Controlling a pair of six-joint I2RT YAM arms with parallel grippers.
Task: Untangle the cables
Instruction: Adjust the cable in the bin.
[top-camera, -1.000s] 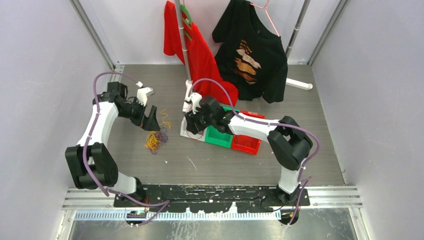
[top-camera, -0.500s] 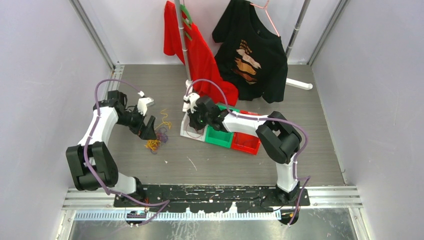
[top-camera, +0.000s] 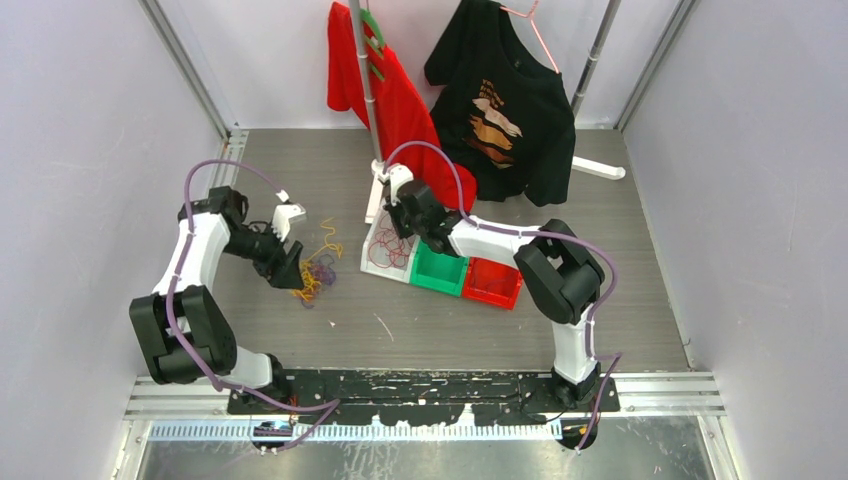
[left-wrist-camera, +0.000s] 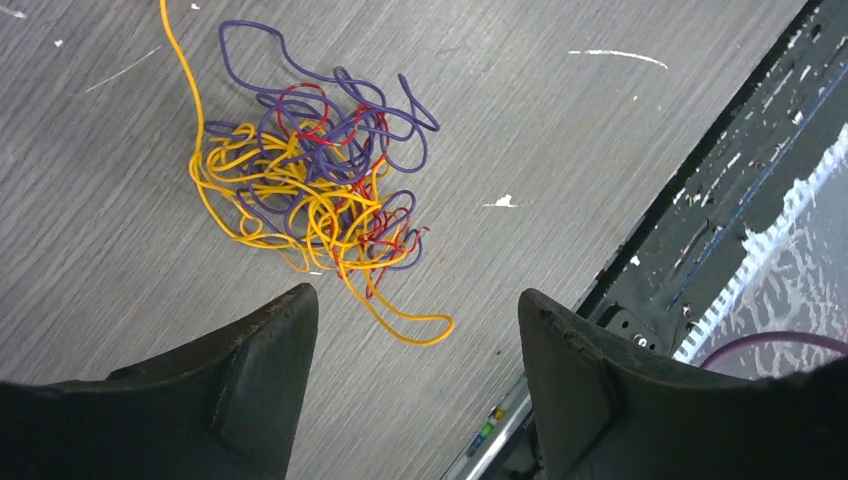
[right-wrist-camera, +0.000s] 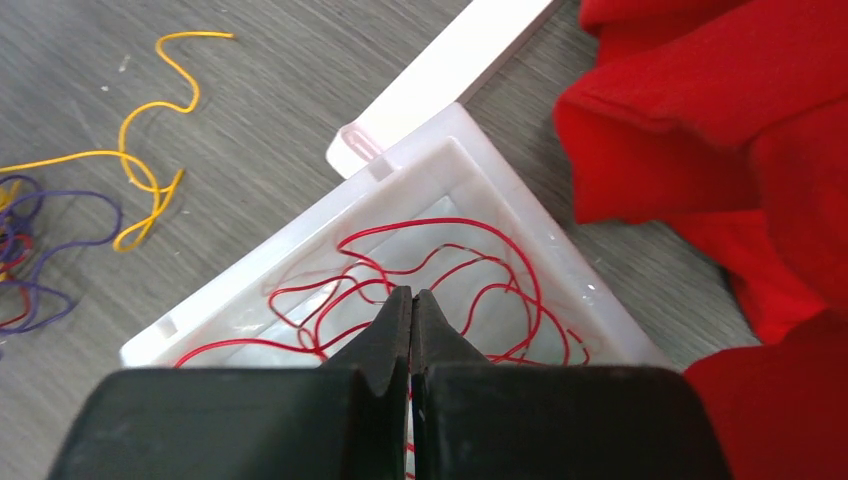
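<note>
1. Left gripper (left-wrist-camera: 415, 300) has dropped over the tangled cables (left-wrist-camera: 310, 190) on the table (left-wrist-camera: 100, 250), jaws wide, holding nothing
2. Right gripper (right-wrist-camera: 411, 295) has closed empty above the white tray (right-wrist-camera: 300, 235); red strands (right-wrist-camera: 440, 225) lie sorted inside

Bright, even, diffuse overhead light; shadows are soft and short. The top view is sharp. Left wrist view: left tool (left-wrist-camera: 415, 293) is soft at the bottom, with glare on the metal strip (left-wrist-camera: 790, 280) at lower right. Right wrist view: right tool (right-wrist-camera: 411, 295) is blurred, worktop (right-wrist-camera: 250, 110) slightly blurred.
</note>
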